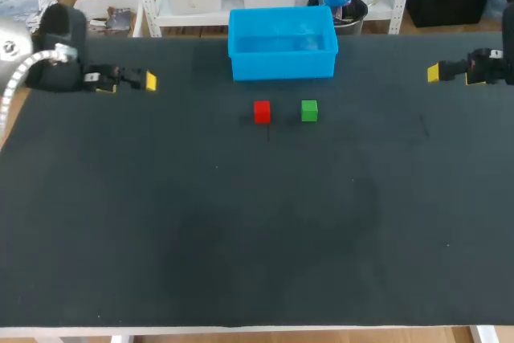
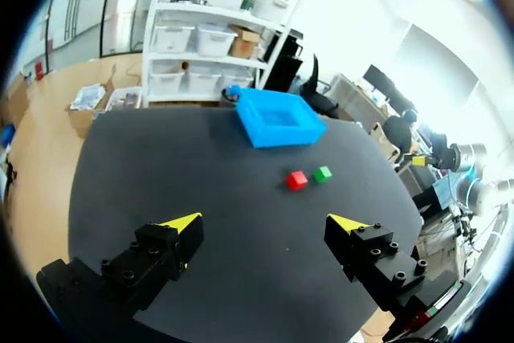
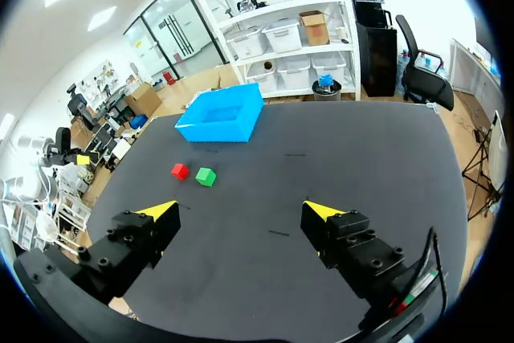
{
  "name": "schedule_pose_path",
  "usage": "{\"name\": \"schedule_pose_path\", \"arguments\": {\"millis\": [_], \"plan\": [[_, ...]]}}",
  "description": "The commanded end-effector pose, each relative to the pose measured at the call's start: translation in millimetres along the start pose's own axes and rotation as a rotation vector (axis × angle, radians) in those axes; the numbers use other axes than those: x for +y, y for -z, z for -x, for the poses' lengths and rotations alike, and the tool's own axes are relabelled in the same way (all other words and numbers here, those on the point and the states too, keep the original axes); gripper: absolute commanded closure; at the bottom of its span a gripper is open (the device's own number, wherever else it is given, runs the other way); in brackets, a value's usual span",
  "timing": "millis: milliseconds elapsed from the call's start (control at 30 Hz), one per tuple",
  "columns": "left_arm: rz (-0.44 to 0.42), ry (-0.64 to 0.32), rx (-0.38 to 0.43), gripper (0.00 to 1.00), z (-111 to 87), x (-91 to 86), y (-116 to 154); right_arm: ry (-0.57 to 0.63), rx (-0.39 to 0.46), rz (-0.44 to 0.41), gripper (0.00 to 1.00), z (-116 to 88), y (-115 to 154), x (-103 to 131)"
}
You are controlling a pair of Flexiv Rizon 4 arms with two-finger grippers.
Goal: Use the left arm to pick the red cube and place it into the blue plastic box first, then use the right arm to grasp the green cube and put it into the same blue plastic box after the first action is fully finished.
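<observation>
Head view: nothing placed yet, small red cube [image 1: 262, 111] and green cube [image 1: 309, 110] outside blue plastic box [image 1: 283, 67]; left gripper [image 2: 265, 223], right gripper [image 3: 239, 211] gaping empty.

Red cube [image 1: 262, 112] beside green cube [image 1: 309, 111], near open blue box [image 1: 282, 67].

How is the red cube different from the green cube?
The red cube is red; the green cube is green. The red cube lies on the side of the left gripper, the green cube on the side of the right gripper. Both look equally small, sit flat on the black table before the blue box, slightly apart, and neither is held.
</observation>
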State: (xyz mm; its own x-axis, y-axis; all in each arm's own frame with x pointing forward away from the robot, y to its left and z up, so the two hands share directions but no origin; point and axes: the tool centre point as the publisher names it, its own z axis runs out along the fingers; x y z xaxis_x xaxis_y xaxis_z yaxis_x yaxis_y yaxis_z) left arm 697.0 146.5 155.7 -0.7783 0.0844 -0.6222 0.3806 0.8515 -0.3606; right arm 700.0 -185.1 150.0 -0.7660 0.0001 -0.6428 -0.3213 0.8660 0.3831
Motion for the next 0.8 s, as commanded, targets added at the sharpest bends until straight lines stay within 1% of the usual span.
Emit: {"name": "schedule_pose_path", "arguments": {"millis": [33,200,500,633,700,800], "plan": [[0.122,0.009,0.105,0.0,15.2,-17.6,-19,0.0,0.0,0.0,0.0,0,0,0],[0.186,0.037,0.146,0.0,14.4,-29.5,-31,0.0,0.0,0.0,0.0,0,0,0],[0.292,0.086,0.184,0.0,12.1,-42.2,-48,0.0,0.0,0.0,0.0,0,0,0],[0.299,0.087,0.183,0.0,14.2,-46.9,-51,0.0,0.0,0.0,0.0,0,0,0],[0.316,0.089,0.188,0.0,15.3,-47.5,-52,0.0,0.0,0.0,0.0,0,0,0],[0.307,0.09,0.194,0.0,15.8,-47.8,-53,0.0,0.0,0.0,0.0,0,0,0]]}}
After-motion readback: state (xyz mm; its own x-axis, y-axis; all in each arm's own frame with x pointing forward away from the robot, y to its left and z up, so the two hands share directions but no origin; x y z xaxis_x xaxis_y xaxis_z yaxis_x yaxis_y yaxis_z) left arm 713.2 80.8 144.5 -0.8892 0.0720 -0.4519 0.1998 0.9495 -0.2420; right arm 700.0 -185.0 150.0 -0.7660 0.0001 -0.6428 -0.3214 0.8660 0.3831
